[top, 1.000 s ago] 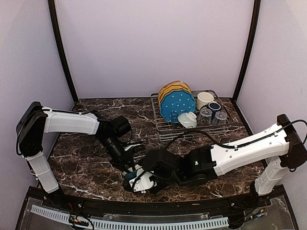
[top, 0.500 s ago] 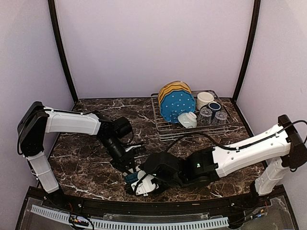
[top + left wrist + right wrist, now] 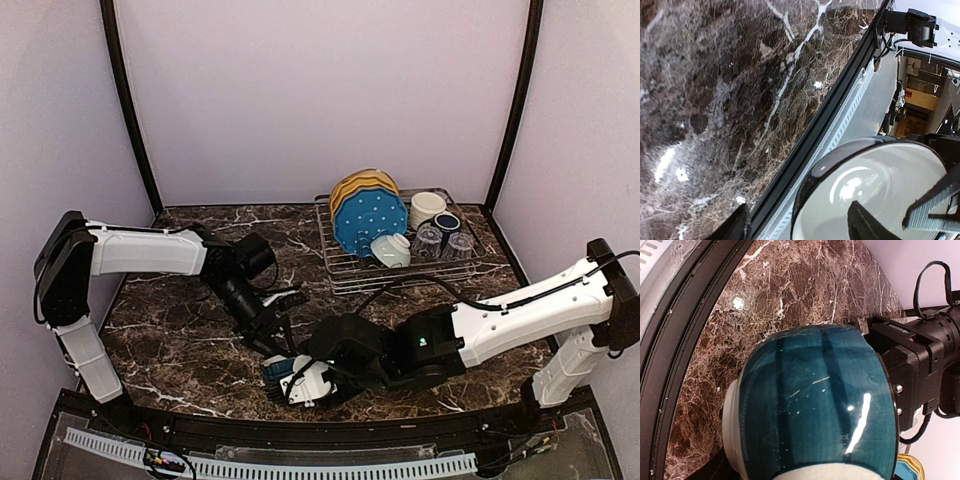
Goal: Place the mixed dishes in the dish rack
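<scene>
A navy mug [image 3: 276,369] with a teal-blue glaze and a cream base hangs low over the table's near edge. It fills the right wrist view [image 3: 815,400], and my right gripper [image 3: 302,380] is shut on it, its fingers hidden behind the mug. My left gripper [image 3: 277,337] is open at the mug's mouth. In the left wrist view the dark rim [image 3: 807,187] lies between the spread fingers, one fingertip [image 3: 867,225] inside the cream interior. The dish rack [image 3: 420,276] stands at the back right.
The rack holds upright yellow [image 3: 360,181] and blue dotted plates [image 3: 372,218], a cream mug [image 3: 427,205], another navy mug [image 3: 447,222], glass tumblers [image 3: 428,240] and a mint-green bowl [image 3: 390,250]. The table's black front rail [image 3: 815,135] runs just below the held mug.
My left gripper has opened, letting go of the mug's rim. The right gripper has closed a little round the mug and keeps it near the front edge.
</scene>
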Controlling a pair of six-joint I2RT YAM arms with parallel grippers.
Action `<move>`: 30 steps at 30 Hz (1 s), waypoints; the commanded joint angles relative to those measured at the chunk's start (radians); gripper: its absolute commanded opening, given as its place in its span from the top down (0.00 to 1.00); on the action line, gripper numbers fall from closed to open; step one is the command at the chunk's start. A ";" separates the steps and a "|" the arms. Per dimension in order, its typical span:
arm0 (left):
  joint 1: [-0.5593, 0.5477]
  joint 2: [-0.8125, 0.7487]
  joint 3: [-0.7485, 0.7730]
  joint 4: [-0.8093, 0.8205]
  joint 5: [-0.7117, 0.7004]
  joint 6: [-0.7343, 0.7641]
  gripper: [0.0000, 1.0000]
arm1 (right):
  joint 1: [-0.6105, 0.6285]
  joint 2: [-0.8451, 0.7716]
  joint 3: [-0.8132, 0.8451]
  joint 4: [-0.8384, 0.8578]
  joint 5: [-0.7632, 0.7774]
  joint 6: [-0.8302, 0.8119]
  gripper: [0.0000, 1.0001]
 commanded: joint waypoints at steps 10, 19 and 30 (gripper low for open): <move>0.188 -0.310 0.037 0.260 -0.277 -0.168 0.27 | -0.209 -0.157 -0.010 0.037 -0.136 0.244 0.76; 0.236 -0.491 0.007 0.345 -0.530 -0.197 0.28 | -0.494 -0.148 0.131 0.015 -0.234 0.494 0.77; 0.236 -0.500 -0.084 0.451 -0.494 -0.241 0.28 | -0.758 0.034 0.294 -0.011 -0.475 0.836 0.76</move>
